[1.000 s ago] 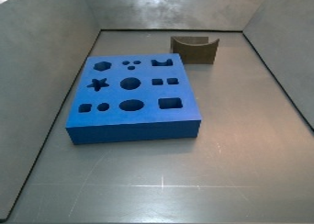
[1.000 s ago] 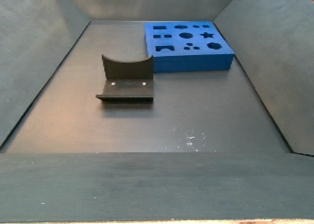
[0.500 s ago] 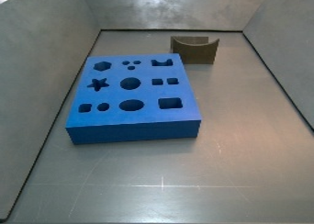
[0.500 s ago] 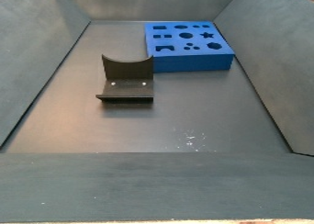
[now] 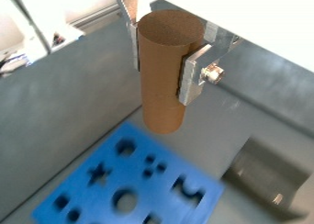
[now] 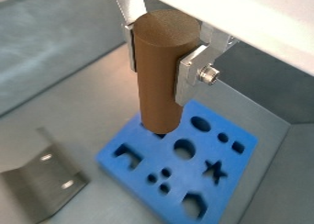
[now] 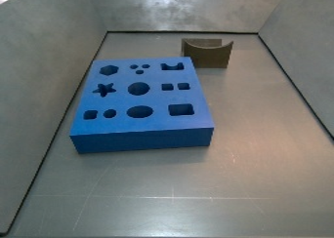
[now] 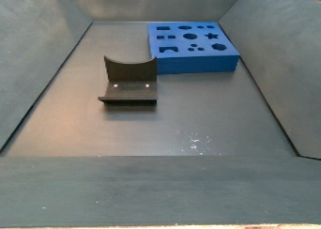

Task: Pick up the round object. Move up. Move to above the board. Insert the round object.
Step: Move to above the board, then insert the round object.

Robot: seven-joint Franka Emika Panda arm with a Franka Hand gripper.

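High above the board [image 5: 123,177], the gripper [image 5: 166,53] clamps the round object [image 5: 170,72], a smooth brown cylinder.

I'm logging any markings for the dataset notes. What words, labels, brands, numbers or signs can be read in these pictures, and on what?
None: no text, number or sign can be read in any view.
The peg held in the gripper: plain brown, no marks.
The board: only shaped cut-outs, no lettering.
The fixture: dark and unmarked.
The gripper does not show in the side views.
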